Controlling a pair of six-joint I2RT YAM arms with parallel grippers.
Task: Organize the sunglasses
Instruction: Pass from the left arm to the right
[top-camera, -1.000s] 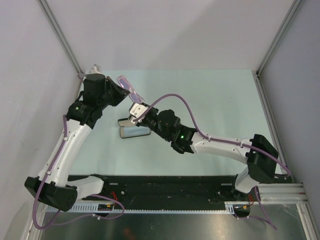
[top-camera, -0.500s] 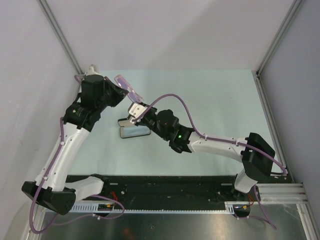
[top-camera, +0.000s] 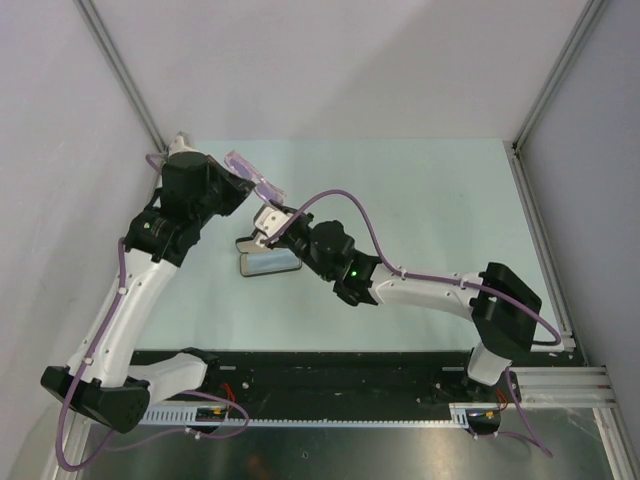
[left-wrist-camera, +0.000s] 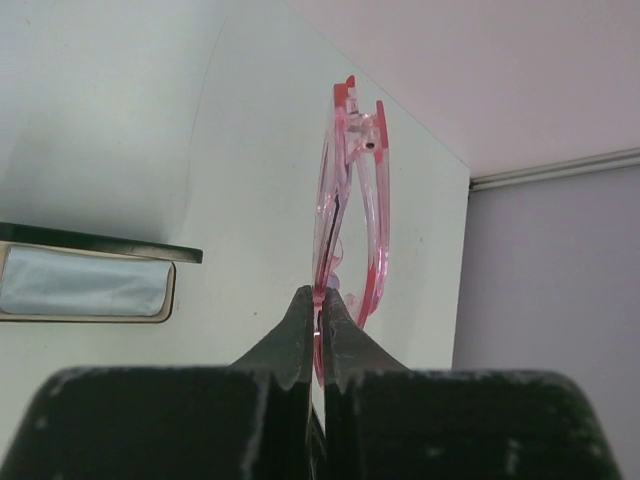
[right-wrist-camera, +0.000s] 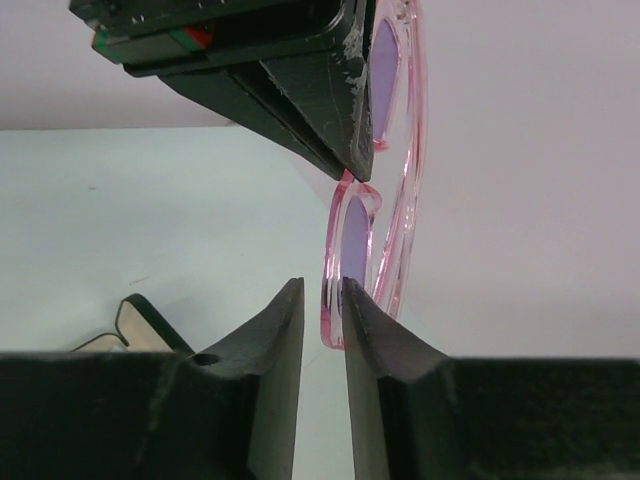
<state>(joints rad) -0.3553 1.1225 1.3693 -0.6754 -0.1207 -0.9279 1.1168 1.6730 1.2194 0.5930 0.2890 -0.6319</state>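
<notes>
1 pair of sunglasses, 1 black case, 1 left hand, 1 right hand

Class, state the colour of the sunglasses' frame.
The thin translucent sunglasses frame is pink, clearest in the left wrist view.

Sunglasses: 1 pair, with a thin translucent pink frame and 2 pale purple-tinted lenses. Temple arms lie folded against the frame. The pair is held clear of the tabletop, far-left area, pinched at the frame's middle by the left hand, which is clamped on it.
</notes>
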